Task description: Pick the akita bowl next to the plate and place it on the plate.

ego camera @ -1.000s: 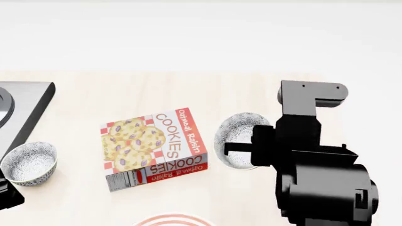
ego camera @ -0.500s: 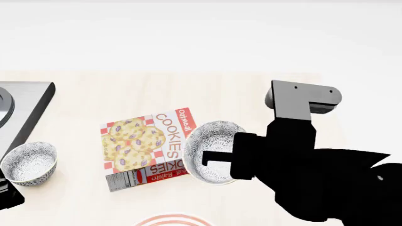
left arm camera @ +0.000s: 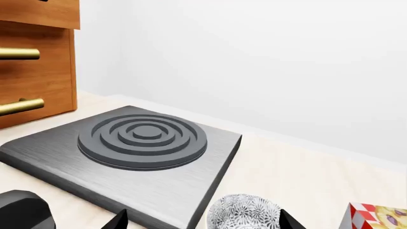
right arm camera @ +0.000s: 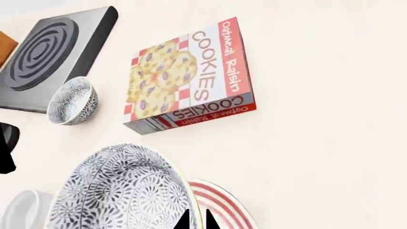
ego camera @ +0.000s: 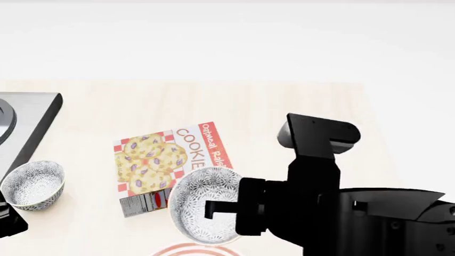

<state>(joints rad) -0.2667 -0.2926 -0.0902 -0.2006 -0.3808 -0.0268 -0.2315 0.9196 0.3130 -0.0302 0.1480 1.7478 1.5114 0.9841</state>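
Nearest the robot, at 6 o'clock in the head view, only a sliver of the plate peeks in, red rings showing. Just above it hangs the akita bowl, tipped on its side, pinched at the rim by the right gripper, so it's lifted and clamped, w/ the arm's black bulk off to 3 o'clock. Right wrist cam agrees: bowl sits partly over the plate's edge.

So pick looks done. What's left, I'd say: center it over the plate, level it, lower, let go.

Further out, approx 11 o'clock of the bowl, the cookie box lies flat. At 9 o'clock sits the second bowl, untouched, next to the hob. Left gripper: only two dark tips show either side of that bowl, spread wide, holding nothing.
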